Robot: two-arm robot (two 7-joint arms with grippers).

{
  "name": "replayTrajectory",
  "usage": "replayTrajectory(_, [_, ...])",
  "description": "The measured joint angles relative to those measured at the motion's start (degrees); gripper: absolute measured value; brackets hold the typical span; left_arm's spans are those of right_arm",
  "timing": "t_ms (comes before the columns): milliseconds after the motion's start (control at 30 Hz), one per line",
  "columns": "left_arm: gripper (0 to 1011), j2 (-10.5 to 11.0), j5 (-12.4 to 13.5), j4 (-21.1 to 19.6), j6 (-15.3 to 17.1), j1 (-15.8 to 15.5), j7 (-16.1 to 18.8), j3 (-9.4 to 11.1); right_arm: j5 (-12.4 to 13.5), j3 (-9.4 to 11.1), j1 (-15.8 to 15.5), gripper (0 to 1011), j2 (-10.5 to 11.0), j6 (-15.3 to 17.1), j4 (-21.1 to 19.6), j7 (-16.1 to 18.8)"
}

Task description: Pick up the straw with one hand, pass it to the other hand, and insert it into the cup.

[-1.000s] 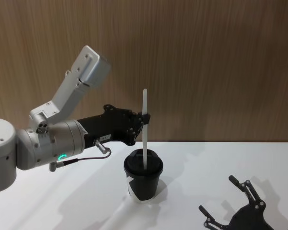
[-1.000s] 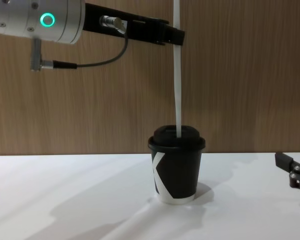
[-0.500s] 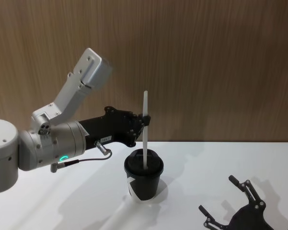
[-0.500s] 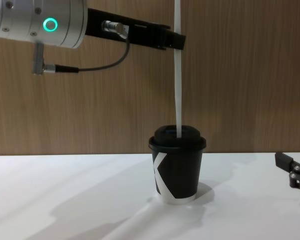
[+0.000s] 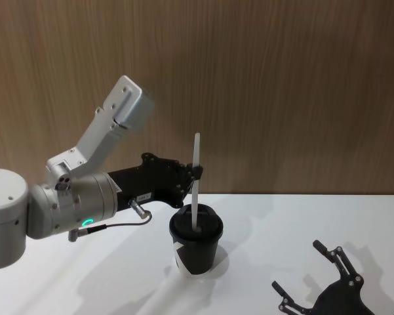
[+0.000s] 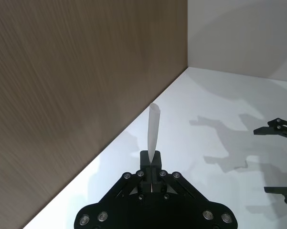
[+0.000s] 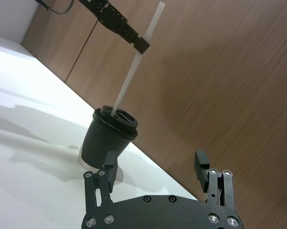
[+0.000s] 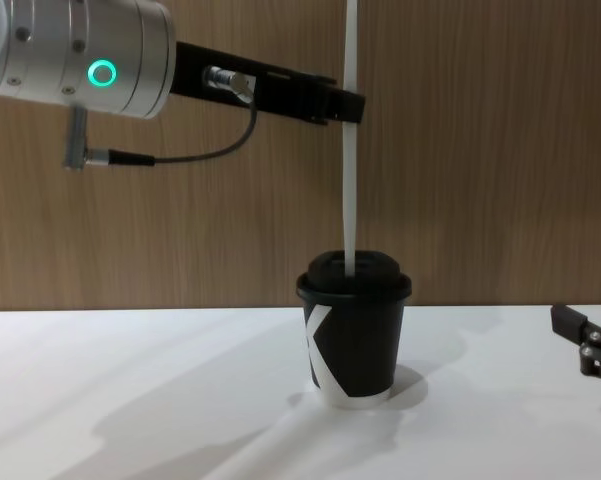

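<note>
The black cup point(image 5: 197, 252) with its dome lid stands on the white table point(image 5: 118, 275). The white straw point(image 5: 195, 184) rises almost upright, with its lower end at the lid's top. My left gripper point(image 5: 197, 172), on the silver wrist with the green ring, is shut on the straw's upper part above the cup. The chest view shows the straw point(image 8: 349, 180) running from the gripper point(image 8: 352, 105) down to the cup point(image 8: 355, 340). My right gripper point(image 5: 296, 265) sits open and empty near the table's front right. Its wrist view shows the cup point(image 7: 107, 140) and straw point(image 7: 133, 71) ahead.
A brown wood-grain wall point(image 5: 282, 92) runs along the back of the table. A grey cable point(image 8: 210, 145) hangs under the left wrist. The table surface spreads bare to the left of the cup and between the cup and the right gripper.
The left arm has come down a little with the straw. The straw's top is lower and leans slightly right, and its foot has stayed at the lid. The right gripper has not moved.
</note>
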Motion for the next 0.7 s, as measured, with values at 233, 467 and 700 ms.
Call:
replayTrajectory(233, [88,0.0,0.5,0.5,0.2,0.1,0.0,0.2,0.0,0.0,0.0,1001,0.0,0.0,0.0,0.0])
replayTrajectory(467, [302,-0.1,0.7,0.7,0.3,0.2,0.1,0.2,0.0,0.0,0.0,1001,0.0,0.0,0.0,0.0])
replayTrajectory(700, [503,-0.1,0.9,0.9,0.3,0.3,0.1,0.3,0.0,0.0,0.0,1001,0.0,0.0,0.0,0.0])
